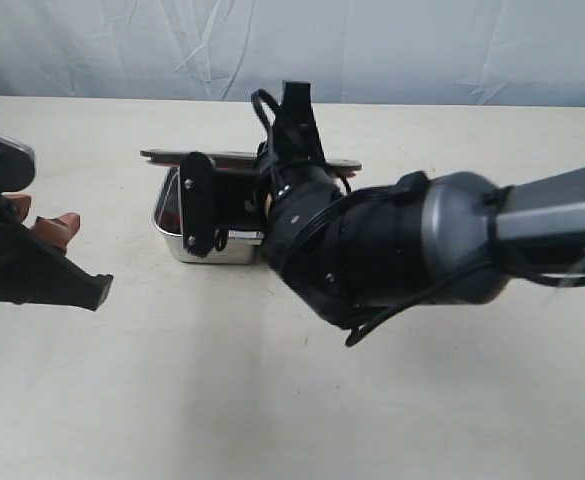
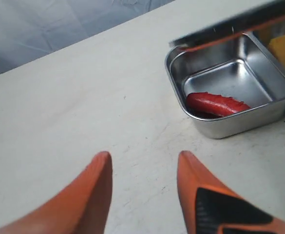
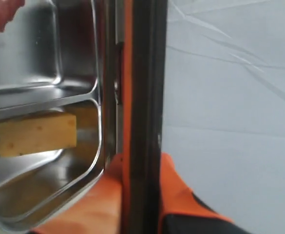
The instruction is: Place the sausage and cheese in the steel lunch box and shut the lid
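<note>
Red sausage (image 2: 215,104), yellow cheese (image 3: 35,134) w/ tiny holes, silver lunch box (image 2: 239,124), dark orange-rimmed lid (image 3: 144,97)

- No text, label, brand, number or sign can be read in any of the three views.
- Shiny rectangular steel lunch box (image 1: 240,247), at 9 o'clock from the centre of the exterior view: bare metal walls, no stamp or marking legible.
- Dark smoky translucent lid (image 1: 172,155) with an orange seal rim, at 11 o'clock from the centre of the exterior view: no print legible.
</note>
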`<control>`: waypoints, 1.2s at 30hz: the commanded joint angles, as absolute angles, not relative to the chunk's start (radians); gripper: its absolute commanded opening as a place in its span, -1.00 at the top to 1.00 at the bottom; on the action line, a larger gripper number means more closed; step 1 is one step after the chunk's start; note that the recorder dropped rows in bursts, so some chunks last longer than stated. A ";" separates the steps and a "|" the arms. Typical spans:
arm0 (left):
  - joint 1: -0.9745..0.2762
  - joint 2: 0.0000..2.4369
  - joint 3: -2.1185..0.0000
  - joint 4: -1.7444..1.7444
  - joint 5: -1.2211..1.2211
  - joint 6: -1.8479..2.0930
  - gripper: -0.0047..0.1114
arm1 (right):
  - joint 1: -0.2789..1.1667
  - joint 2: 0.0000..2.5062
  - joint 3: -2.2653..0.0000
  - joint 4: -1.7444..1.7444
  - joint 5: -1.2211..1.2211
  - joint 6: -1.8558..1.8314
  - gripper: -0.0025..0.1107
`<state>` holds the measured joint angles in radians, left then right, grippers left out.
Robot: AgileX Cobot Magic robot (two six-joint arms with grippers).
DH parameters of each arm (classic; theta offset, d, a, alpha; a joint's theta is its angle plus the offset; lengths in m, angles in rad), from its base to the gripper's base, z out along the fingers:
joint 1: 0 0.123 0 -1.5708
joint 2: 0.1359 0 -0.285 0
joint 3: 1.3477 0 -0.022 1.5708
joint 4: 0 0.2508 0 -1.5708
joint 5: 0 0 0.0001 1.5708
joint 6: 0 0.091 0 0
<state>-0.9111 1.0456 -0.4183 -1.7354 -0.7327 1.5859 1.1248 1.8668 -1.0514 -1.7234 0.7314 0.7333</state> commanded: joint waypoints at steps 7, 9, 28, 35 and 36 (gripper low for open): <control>-0.918 0.872 -0.322 -1.744 -0.707 1.407 0.20 | 1.133 1.965 -1.062 -1.744 0.860 0.878 0.97; -0.918 0.862 -0.317 -1.744 -0.703 1.396 0.20 | 1.141 1.974 -1.062 -1.744 0.865 0.882 0.97; -0.918 0.862 -0.317 -1.744 -0.650 1.390 0.20 | 1.197 2.092 -1.134 -1.744 0.871 0.783 0.97; -0.918 0.862 -0.317 -1.744 -0.652 1.390 0.20 | 1.197 2.119 -1.134 -1.744 0.845 0.783 0.97; -0.918 0.862 -0.317 -1.744 -0.652 1.390 0.20 | 1.197 2.119 -1.134 -1.744 0.829 0.785 0.97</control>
<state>-0.9111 0.8681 -0.3244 -1.7445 -0.6612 1.3951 1.1994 2.1086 -1.1311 -1.7469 0.8764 0.7999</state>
